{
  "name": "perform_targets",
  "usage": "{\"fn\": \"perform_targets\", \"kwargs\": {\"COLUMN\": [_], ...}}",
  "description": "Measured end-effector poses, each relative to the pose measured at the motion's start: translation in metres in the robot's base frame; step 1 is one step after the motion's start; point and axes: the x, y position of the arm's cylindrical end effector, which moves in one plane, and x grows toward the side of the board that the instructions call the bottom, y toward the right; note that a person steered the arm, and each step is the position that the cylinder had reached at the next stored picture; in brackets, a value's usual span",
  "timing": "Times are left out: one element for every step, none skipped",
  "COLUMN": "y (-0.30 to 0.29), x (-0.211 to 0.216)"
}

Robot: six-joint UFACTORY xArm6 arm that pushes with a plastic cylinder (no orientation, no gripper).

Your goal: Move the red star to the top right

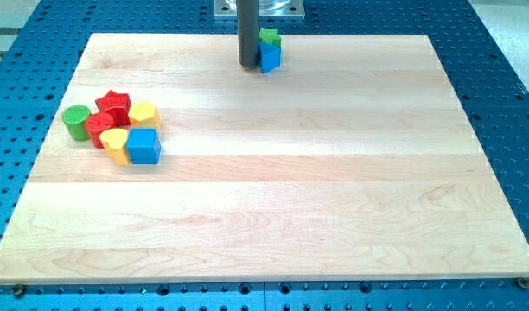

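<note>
- red star (114, 104): bright red; the round block (98, 128) touching it is the same red
- green cylinder (75, 122): vivid green
- two yellow blocks (144, 114) (116, 144): warm yellow
- blue cube (144, 145): sky blue
- far pair: green block (270, 37) and blue block (270, 56)
- my tip (248, 66): dark grey rod
- board (334, 173): pale wood, lengthwise grain bands
- table (506, 104): blue, dotted with a grid of holes

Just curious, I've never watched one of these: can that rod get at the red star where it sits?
Probably yes. My tip is far off by the blue block, but the red star lies on the cluster's upper edge, reachable from above.
</note>
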Motion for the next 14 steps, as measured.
{"fn": "perform_targets", "kwargs": {"y": [0.0, 0.0, -0.001, -0.059, -0.114, -0.112, -0.095, -0.11, -0.195, -0.261, -0.219, -0.197, -0.193, -0.111], "x": [0.0, 0.007, 0.044, 0.033, 0.015, -0.057, -0.067, -0.023, 0.01, 0.084, 0.103, 0.12, 0.136, 0.162]}}
